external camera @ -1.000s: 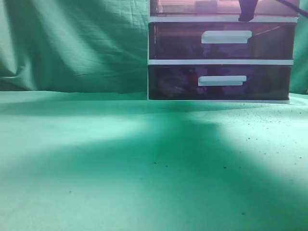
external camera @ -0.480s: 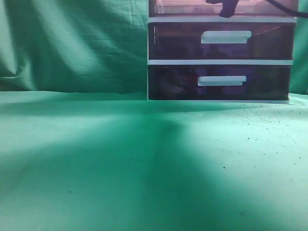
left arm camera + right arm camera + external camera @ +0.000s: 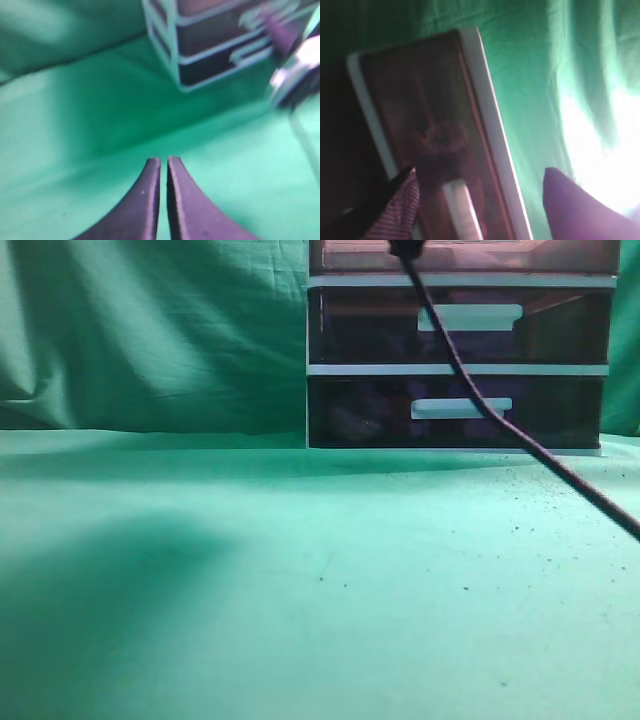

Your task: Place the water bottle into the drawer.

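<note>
The white-framed chest [image 3: 312, 368] stands at the back right. Its uppermost pinkish-brown drawer [image 3: 520, 256] is cut off by the top edge of the exterior view. In the right wrist view this drawer [image 3: 415, 100] fills the left half, with its white handle [image 3: 462, 210] between the fingers of my open right gripper [image 3: 480, 175]. A dim round shape [image 3: 442, 140] shows through the drawer wall; I cannot tell whether it is the water bottle. My left gripper [image 3: 164, 162] is shut and empty above the green cloth, well in front of the chest [image 3: 210, 45].
Two darker purple drawers [image 3: 460, 330] with white handles sit below the top one. A dark cable [image 3: 470, 390] from the right arm hangs slantwise across the chest front. Green cloth [image 3: 250, 590] covers the table and the backdrop. The blurred right arm [image 3: 295, 70] shows at the right of the left wrist view.
The dark part of the right arm at the top drawer has moved left. Its cable now hangs across the chest front. The shadow on the cloth has shifted left.
</note>
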